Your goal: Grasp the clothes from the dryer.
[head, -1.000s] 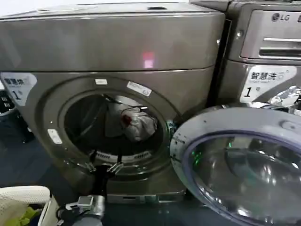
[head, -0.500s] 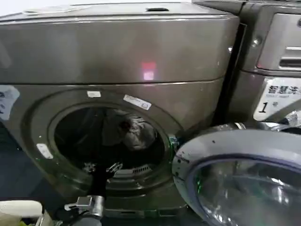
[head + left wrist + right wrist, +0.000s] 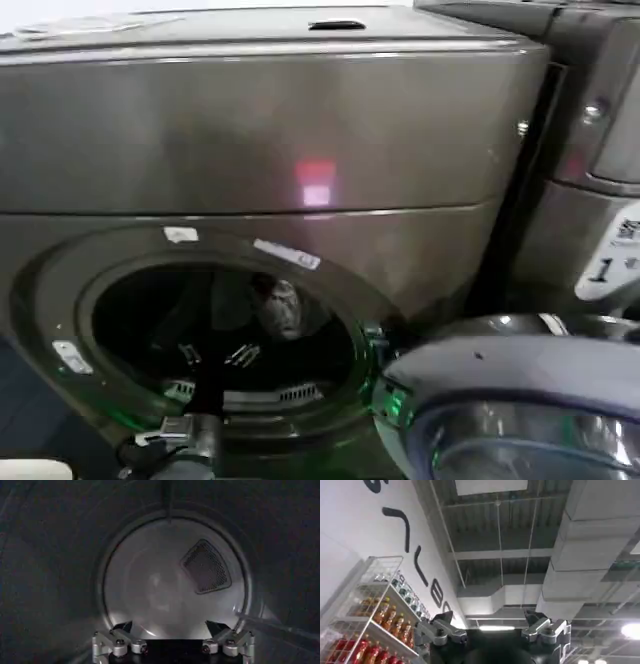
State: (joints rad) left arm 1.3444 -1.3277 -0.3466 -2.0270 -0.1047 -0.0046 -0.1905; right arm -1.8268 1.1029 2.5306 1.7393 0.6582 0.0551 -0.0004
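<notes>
Here the dryer stood w/ its door swung open toward the robot's right, red light lit on the front panel. L gripper was inside the porthole, low near the front rim, jaws apart, holding nothing. Clothes sat deeper in the drum, up and to the right of that gripper, well apart from it. In the left wrist view the drum's back wall and a mesh vent showed. R gripper pointed up at the ceiling, jaws apart, beside a drinks rack.
</notes>
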